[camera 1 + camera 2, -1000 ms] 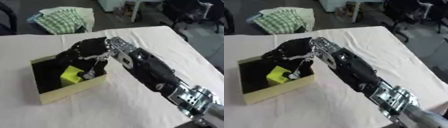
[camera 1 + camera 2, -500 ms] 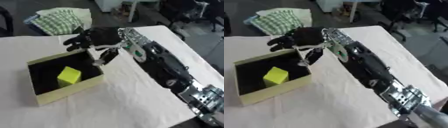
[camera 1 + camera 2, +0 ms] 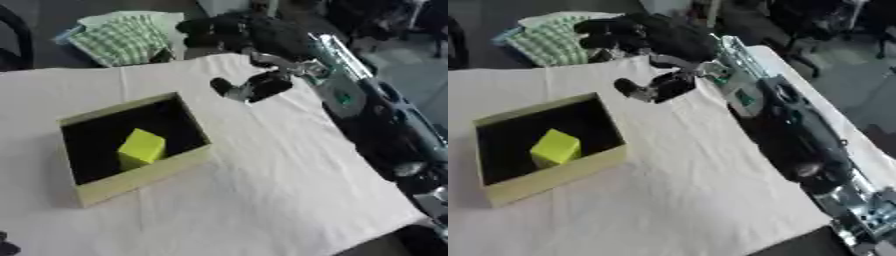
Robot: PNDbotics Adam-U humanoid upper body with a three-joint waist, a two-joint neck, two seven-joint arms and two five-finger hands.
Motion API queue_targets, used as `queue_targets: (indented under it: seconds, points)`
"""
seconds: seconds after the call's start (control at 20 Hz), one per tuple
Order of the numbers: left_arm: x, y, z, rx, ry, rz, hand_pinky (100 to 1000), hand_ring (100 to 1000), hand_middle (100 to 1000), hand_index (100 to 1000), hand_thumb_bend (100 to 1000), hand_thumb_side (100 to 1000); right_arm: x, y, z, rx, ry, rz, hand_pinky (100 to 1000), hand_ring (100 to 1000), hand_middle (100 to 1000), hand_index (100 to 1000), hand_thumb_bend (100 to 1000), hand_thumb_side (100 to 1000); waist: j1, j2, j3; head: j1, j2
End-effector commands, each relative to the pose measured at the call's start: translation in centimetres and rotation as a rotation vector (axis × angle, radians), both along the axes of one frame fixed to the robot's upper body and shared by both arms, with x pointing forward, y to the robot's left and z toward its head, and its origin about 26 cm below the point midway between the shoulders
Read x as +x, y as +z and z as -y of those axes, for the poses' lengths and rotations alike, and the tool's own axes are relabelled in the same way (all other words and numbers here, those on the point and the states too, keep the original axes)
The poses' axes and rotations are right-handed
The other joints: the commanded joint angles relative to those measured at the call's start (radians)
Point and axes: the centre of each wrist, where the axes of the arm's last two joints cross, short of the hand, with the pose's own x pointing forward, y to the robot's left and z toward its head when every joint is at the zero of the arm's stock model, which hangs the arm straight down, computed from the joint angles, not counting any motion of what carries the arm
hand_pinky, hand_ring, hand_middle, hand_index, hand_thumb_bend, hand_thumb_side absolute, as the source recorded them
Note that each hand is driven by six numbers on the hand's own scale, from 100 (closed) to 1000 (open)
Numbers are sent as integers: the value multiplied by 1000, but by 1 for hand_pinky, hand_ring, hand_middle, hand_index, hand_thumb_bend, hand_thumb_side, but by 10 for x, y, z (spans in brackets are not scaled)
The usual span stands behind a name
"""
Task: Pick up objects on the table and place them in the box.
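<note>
Hovering empty past the box (image 3: 140, 175) far rim, right robot hand (image 3: 249, 35)

Even, soft light; whole frame blurred; box (image 3: 131, 145) interior dark; faint shadows.

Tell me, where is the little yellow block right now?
The yellow block sits inside the box, on the robot's left side of the table, while the right hand is up past the box's far corner.
</note>
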Motion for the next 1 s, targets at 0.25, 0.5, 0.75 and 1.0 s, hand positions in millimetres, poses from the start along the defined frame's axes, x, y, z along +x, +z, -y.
queue_targets:
  seconds: [0.25,0.5,0.75,1.0]
  points:
    - [-1,9,0,-17,23,27,683,517,498,765,115,935,-25,9,11,67,-30,23,817,918,969,1000,100,100,9,-7,-11,35,17]
    - [0,11,3,-20,19,26,683,517,507,765,115,933,-26,-3,10,157,-28,-16,800,912,956,1000,100,100,14,-4,-27,45,21]
    - [1,11,3,-24,20,26,682,517,507,762,113,931,-26,-16,7,244,-14,-78,789,908,949,1000,100,100,17,-5,-27,48,21]
    - [1,11,4,-25,20,20,681,517,508,761,114,932,-26,-24,2,282,8,-128,782,911,942,1000,100,100,12,-7,-19,49,17]
